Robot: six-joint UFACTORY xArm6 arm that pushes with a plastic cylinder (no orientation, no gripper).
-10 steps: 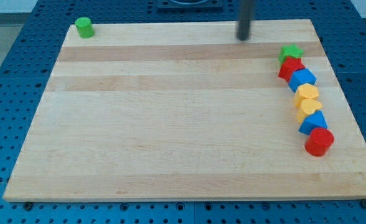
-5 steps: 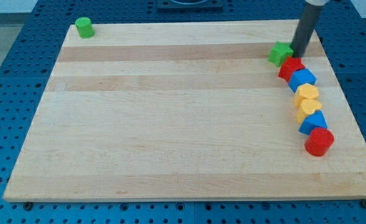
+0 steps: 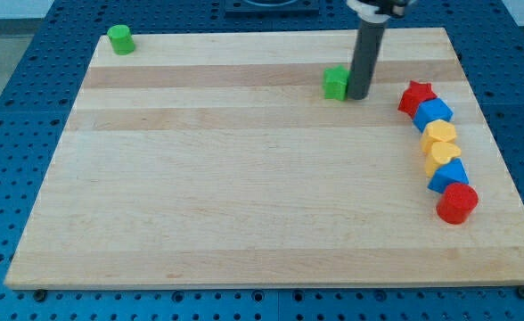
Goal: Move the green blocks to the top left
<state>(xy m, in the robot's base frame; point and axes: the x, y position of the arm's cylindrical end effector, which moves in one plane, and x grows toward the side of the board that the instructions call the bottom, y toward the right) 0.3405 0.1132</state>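
Green block [image 3: 336, 83] shoved left by my tip [image 3: 358, 94]

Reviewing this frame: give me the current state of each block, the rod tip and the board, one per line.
my tip: on the board, against the view's right side of the green block.
green block: upper middle, short of the corner.
green cylinder: top left corner.
red star: heads the view's right column.
blue blocks, yellow blocks, red cylinder: packed column below.
board: flat.

No readable text, labels or numbers anywhere
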